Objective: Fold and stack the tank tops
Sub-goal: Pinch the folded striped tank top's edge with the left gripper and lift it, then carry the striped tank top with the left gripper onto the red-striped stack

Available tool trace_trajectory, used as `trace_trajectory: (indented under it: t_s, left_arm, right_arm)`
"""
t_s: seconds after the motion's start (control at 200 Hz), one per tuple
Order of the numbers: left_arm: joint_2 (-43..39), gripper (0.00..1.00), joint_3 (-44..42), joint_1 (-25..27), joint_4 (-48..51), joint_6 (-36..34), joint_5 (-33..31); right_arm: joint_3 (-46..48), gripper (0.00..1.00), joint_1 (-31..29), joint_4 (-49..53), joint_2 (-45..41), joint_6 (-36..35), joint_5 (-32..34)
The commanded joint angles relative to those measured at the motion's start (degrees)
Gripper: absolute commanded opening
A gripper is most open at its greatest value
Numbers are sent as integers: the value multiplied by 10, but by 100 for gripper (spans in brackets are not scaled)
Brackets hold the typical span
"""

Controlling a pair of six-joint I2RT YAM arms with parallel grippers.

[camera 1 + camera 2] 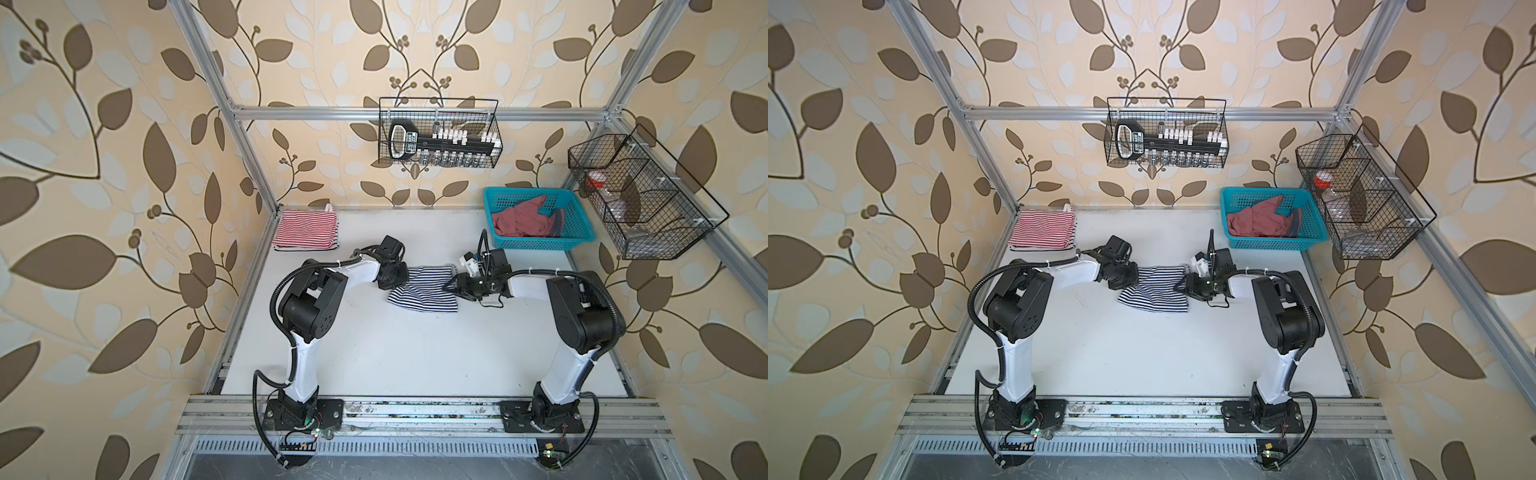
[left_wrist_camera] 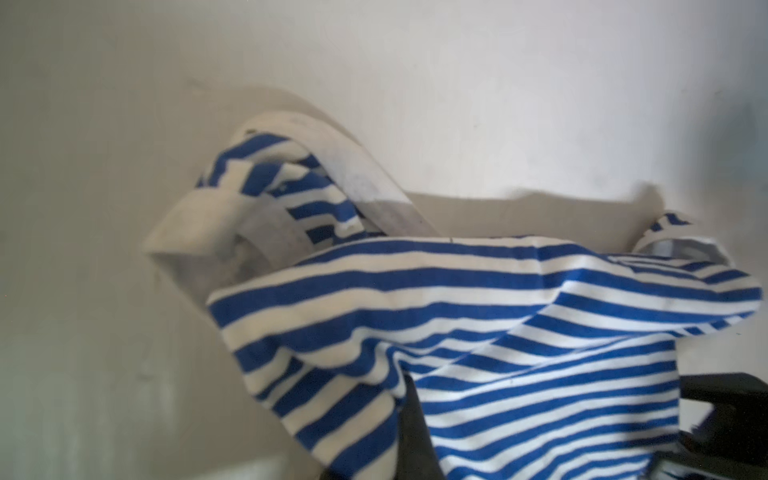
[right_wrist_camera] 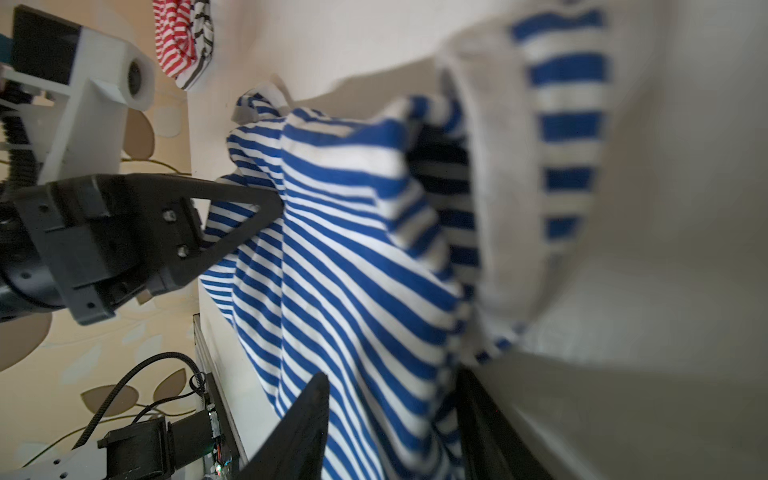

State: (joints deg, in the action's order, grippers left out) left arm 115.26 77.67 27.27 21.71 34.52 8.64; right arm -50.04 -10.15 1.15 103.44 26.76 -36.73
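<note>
Top views are both showing the blue striped top [image 1: 424, 291] lying between the two arms. It is nearer the robot than the basket [image 1: 536, 243] and off to the basket's left, lower edge resting on the table [image 1: 415, 353].

Left gripper [image 1: 392, 276] is pinching the upper corner farther from the basket, fingers together on the cloth. Right wrist view is backing that up, with a black fingertip biting into the striped edge.

Right gripper [image 1: 453, 282] is taking the corner nearer the basket. Its fingers [image 3: 307, 415] are standing part way apart with a thick wad of stripes between them. I am reading that as open around a bunch, not clamped on it.

Step looks like taking the folded top to the stack. To do it well:
- keep both corners level and the upper edge taut
- move the arms together
- let the lower edge lead down so the body is lying flat

Straps are flopping loose in the left wrist view and probably need tucking inside the fold. The open right gripper is the weak spot, likely to slip or drag extra layers.

Red striped top [image 1: 305, 230] is lying folded well apart from the basket, at the far corner on its left, probably the stack spot. Dusty red top [image 1: 519, 222] is sitting crumpled inside the basket.
</note>
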Motion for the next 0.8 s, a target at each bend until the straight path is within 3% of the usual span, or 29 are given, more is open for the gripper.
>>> trace_trajectory:
  t_s: [0.0,0.305,0.615,0.795]
  left_arm:
    - [14,0,72,-16,154,-37,-79]
    - [83,0,268,-77,252,-93,-127]
    - [139,0,453,-145,284,-200,-172]
    - [147,0,506,-183,281,-259,-174]
  right_arm:
    - [38,51,13,68,-39,-4,57]
    - [78,51,20,103,-134,-11,78]
    - [85,50,20,105,-142,-14,80]
    - [93,50,20,100,-139,-13,80]
